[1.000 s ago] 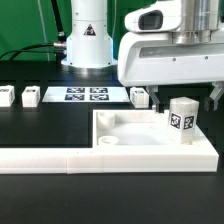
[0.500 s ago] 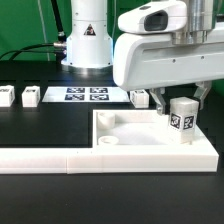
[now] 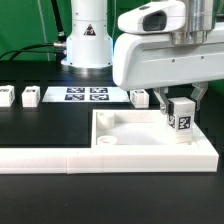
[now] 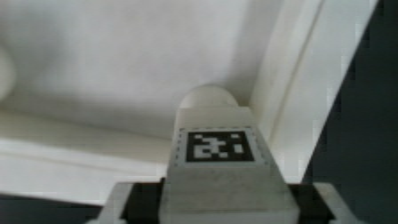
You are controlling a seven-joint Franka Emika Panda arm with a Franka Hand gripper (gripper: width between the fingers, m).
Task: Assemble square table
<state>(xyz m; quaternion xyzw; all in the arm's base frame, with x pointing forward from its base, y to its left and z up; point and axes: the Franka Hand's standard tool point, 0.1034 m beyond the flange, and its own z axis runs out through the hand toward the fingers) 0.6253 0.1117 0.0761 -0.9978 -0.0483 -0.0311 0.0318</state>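
Note:
The white square tabletop point(image 3: 128, 152) lies rim-up on the black table, toward the exterior view's right. A short white leg point(image 3: 181, 124) with a black-and-white tag stands upright in its corner on that side, close to the rim. My gripper point(image 3: 183, 104) has come down over the leg's upper part, one finger on each side. In the wrist view the dark pads press against both flanks of the leg point(image 4: 222, 150) with no gap, the gripper point(image 4: 222, 206) shut on it. The tabletop's floor and raised rim point(image 4: 107, 90) show behind it.
The marker board point(image 3: 85, 95) lies at the back. Loose white legs rest beside it point(image 3: 30, 97), at the left edge point(image 3: 4, 97) and behind my hand point(image 3: 139, 97). A long white border bar point(image 3: 40, 160) runs along the front. The robot base point(image 3: 88, 40) stands behind.
My hand has stayed nearly in place over the leg. The fingers have closed in from wide open onto its sides. The leg has stayed in its corner.

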